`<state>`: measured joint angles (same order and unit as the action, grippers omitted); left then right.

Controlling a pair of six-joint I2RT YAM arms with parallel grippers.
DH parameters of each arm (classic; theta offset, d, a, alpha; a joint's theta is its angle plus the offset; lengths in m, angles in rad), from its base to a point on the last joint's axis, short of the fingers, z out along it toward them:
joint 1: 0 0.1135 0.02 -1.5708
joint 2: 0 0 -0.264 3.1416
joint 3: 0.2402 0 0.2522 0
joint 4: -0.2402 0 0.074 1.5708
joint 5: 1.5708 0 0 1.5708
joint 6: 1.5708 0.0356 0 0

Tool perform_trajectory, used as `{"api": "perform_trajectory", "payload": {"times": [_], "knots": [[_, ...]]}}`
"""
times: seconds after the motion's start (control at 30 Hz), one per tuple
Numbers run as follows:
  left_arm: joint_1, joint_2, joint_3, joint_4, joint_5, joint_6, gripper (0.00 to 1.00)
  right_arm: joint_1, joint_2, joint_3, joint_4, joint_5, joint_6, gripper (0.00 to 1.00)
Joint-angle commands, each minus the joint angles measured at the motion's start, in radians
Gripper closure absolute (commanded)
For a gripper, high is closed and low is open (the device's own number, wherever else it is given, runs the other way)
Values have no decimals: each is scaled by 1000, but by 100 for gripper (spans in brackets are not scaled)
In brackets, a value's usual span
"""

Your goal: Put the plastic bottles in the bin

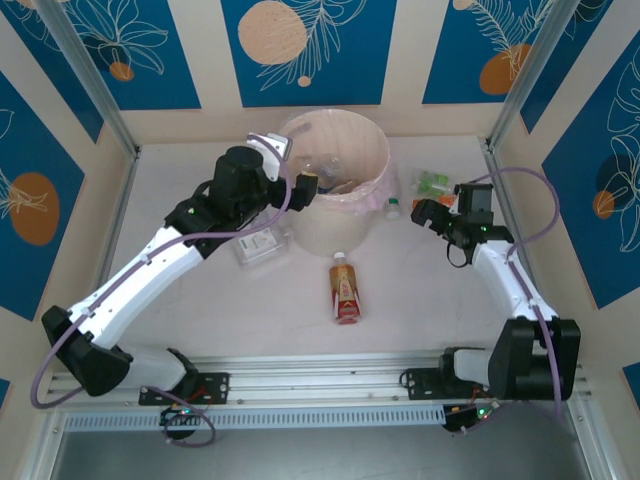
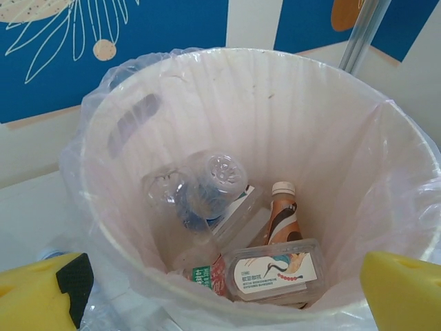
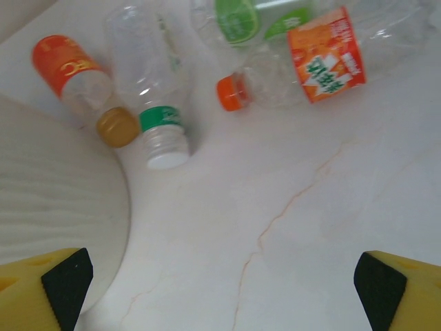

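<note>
– Bottle nearest the arm bases: a brown-labelled bottle (image 1: 344, 290) lying on the table (image 1: 420, 300), cap toward the bin, with neither arm on it. A little further back on the left lies a clear flat container (image 1: 262, 245), just beside the bin's wall; bottle or box, I cannot tell.

– And the arms?

– The left gripper (image 1: 303, 186) hangs over the left rim of the bin (image 1: 375, 150), fingers spread wide with nothing between them. Its camera looks straight down at what is already inside: a crushed clear bottle (image 2: 207, 183), a white-capped bottle (image 2: 282, 214) and some labelled plastic. The right gripper (image 1: 427, 212) is also splayed and empty, low over the table just right of the bin.

– So which step is this?

– Between bottles, I'd say. Several are in and several are still out. The right wrist view shows a cluster beyond its fingers: a gold-capped bottle (image 3: 76, 72) and a clear bottle with a white cap (image 3: 148, 89) close to the bin's wall, then an orange-capped bottle (image 3: 303, 65) and a green-labelled bottle (image 3: 241, 17) behind.

– Next move?

– Probably the right arm reaching forward and down to close across one bottle's body. They lie packed together, so the fingers need to straddle one alone. The left arm could swing back for the near ones.
</note>
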<state>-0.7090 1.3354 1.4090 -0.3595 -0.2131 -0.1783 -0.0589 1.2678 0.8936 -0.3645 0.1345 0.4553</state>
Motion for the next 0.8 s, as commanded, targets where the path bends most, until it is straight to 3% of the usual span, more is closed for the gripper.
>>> {"api": "perform_trajectory", "payload": {"times": [0.0, 0.27, 0.4, 0.57, 0.7, 0.77], "knots": [[8, -41, -65, 120, -36, -52, 0, -57, 50, 55, -22, -26, -12, 0], [31, -131, -228, 174, -119, -112, 0, -190, 242, 216, -115, -57, -61, 1], [52, -183, -304, 213, -138, -139, 0, -215, 359, 325, -148, -47, -65, 0], [89, -236, -360, 215, -144, -157, 0, -201, 546, 530, -226, -152, -116, 4], [117, -263, -391, 213, -137, -182, 0, -186, 645, 641, -284, -104, 42, 1], [129, -274, -406, 213, -135, -194, 0, -172, 656, 645, -269, -6, 138, 1]]}}
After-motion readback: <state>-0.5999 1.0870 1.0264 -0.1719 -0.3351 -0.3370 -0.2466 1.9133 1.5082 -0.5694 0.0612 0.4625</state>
